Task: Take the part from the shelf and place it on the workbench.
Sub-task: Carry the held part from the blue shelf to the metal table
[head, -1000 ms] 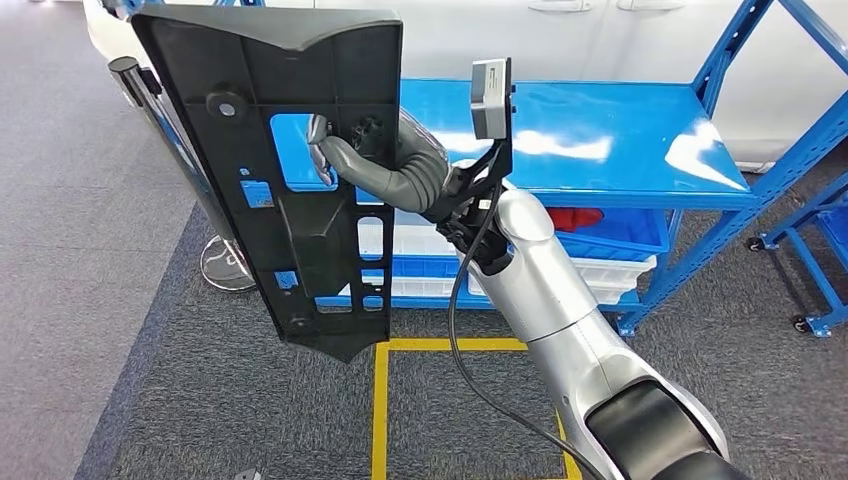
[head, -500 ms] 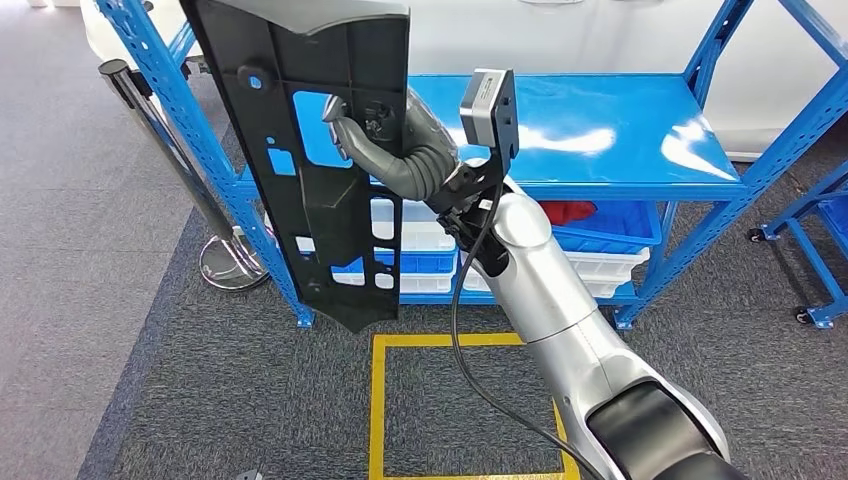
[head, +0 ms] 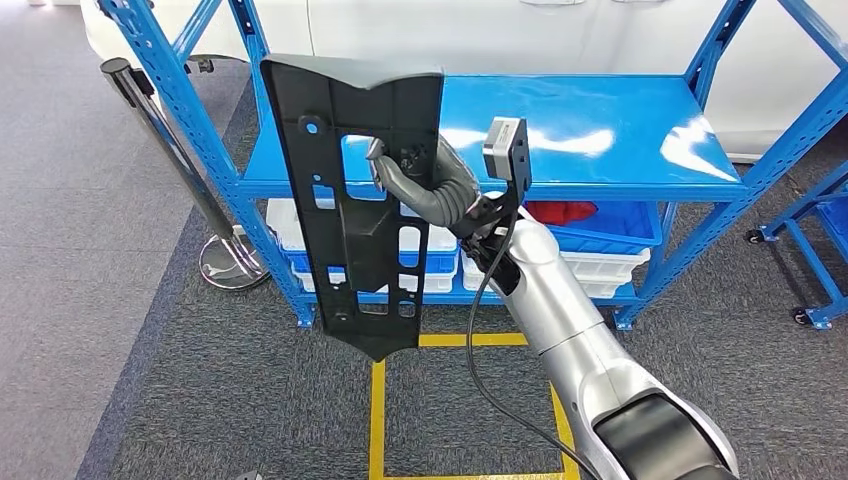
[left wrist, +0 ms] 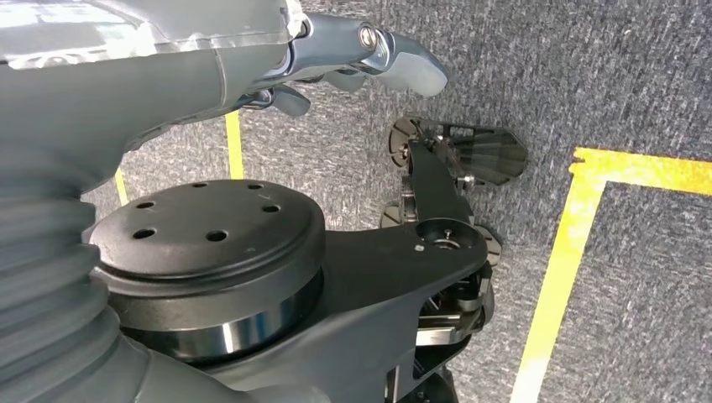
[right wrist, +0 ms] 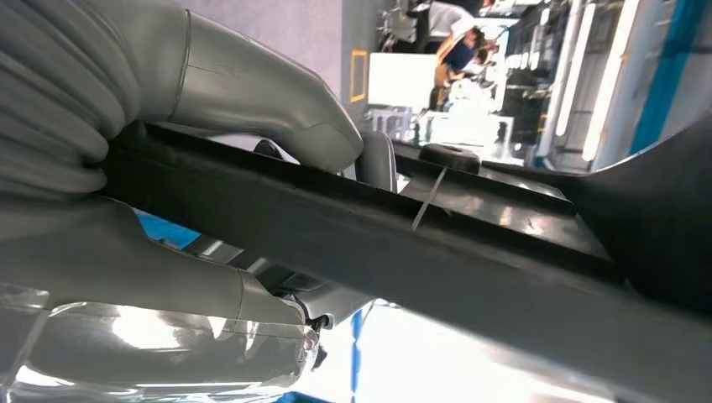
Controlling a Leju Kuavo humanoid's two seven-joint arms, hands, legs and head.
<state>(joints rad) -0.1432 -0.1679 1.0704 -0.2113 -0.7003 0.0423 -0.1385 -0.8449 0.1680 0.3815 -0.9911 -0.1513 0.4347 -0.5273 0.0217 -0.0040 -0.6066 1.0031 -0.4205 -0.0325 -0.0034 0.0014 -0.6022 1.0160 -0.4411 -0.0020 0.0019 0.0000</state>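
Right hand grips the black moulded part through a central cutout; the part seems stiff, light, unwieldy. Left hand probably curled, empty.

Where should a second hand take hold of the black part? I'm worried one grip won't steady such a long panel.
Probably the lower half of the black part, with fingers through one of the slots near its bottom, coming from the open floor side. The panel hangs upright and narrows downward, and the right hand grips it through the big upper cutout, so the bottom is free to swing.
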